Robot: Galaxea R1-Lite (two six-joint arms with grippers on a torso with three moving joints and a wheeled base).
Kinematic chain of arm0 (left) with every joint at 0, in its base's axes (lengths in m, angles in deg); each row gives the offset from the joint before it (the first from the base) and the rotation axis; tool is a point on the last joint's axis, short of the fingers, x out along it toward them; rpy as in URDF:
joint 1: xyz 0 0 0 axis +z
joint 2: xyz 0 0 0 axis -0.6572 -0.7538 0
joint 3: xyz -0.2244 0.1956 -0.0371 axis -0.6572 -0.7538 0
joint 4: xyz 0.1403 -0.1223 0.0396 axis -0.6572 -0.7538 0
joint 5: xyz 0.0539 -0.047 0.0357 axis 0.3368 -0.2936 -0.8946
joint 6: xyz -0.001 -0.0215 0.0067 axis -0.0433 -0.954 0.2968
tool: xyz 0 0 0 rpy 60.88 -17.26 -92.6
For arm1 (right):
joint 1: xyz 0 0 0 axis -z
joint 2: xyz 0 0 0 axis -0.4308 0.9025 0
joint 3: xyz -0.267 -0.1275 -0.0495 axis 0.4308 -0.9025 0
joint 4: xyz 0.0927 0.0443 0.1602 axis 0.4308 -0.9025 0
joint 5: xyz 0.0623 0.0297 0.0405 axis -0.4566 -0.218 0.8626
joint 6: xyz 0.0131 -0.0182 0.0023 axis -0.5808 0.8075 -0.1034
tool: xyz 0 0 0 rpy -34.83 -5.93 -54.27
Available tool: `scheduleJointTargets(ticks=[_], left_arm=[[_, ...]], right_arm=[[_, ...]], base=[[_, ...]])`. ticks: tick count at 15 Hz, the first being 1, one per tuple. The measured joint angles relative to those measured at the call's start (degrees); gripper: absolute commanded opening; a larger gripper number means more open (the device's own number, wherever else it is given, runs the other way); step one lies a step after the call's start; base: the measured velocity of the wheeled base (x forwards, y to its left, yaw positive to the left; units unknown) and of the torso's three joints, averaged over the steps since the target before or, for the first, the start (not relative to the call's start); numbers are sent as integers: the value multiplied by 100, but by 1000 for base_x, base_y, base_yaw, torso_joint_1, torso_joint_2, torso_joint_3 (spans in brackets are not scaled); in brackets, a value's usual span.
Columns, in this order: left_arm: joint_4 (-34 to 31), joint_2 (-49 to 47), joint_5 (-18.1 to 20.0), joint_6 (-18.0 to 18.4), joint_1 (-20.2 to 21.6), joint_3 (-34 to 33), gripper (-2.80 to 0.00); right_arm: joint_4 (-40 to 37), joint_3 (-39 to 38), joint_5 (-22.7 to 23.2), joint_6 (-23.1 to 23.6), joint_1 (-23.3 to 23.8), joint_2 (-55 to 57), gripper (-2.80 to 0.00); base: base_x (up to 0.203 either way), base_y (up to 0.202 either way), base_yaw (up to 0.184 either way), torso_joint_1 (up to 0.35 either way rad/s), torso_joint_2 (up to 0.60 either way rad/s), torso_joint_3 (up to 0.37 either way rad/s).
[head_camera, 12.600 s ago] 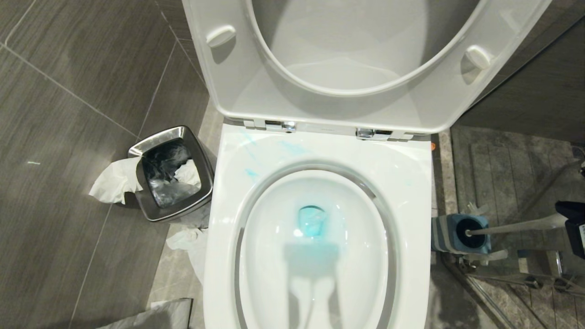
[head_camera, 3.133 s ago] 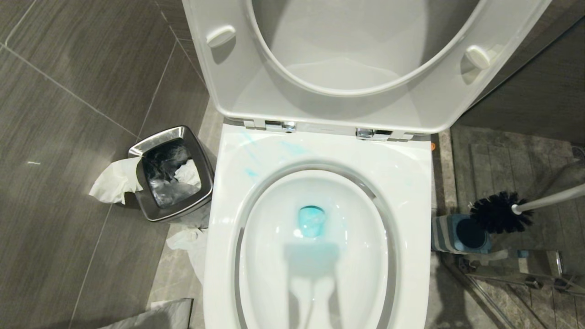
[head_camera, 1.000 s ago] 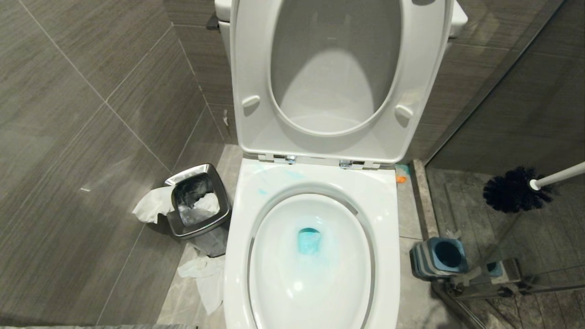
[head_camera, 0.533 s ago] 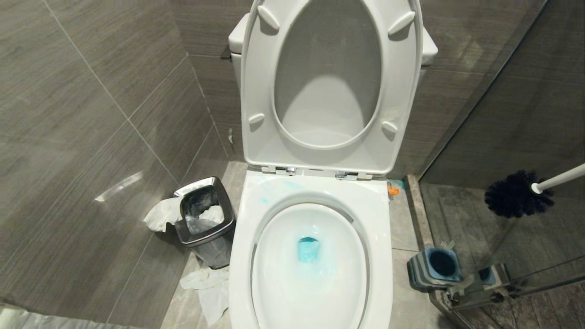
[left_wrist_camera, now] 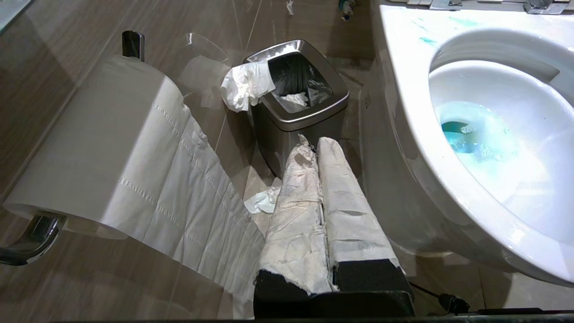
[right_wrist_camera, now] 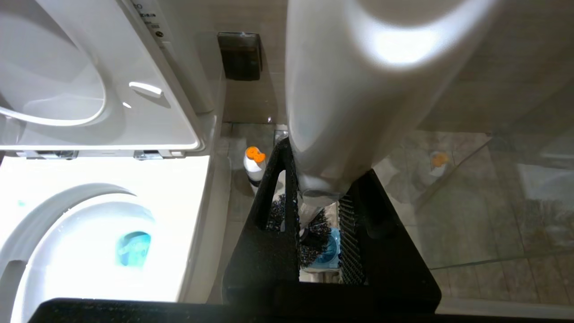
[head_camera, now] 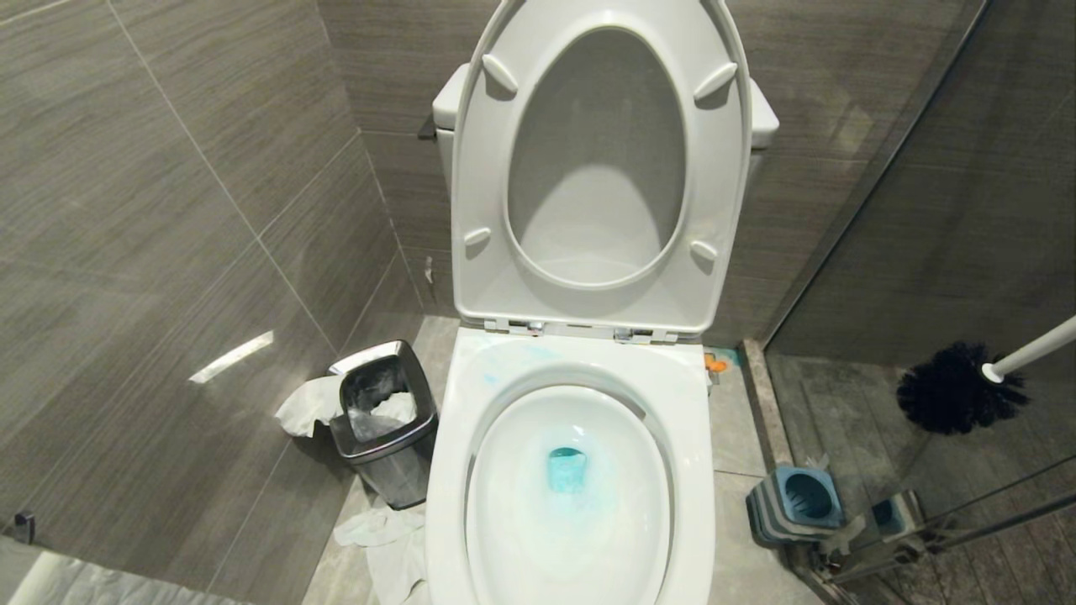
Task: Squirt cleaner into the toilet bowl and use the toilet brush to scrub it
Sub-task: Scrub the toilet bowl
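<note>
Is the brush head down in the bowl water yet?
No: the toilet brush hangs in the air right of the toilet bowl, above its holder.

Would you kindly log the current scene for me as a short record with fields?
Toilet bowl: seat raised, blue liquid pooled at the bottom
Toilet brush: in the air to the right of the toilet, above its holder
Right gripper: shut on the brush handle
Left gripper: shut, empty, near the waste bin
Cleaner: on the floor beside the toilet
</note>
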Motion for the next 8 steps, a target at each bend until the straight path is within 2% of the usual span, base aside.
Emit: scheduleJointTargets(ticks=[3, 8], left_arm=[[0, 2, 0, 2, 0, 0, -280], [2, 0, 0, 2, 0, 0, -280]], right_arm=[[2, 144, -397, 9, -501, 236, -280], [49, 902, -2291, -122, -2737, 1212, -280]], base=[[0, 0, 0, 0, 0, 0], [0, 0, 0, 0, 0, 0]])
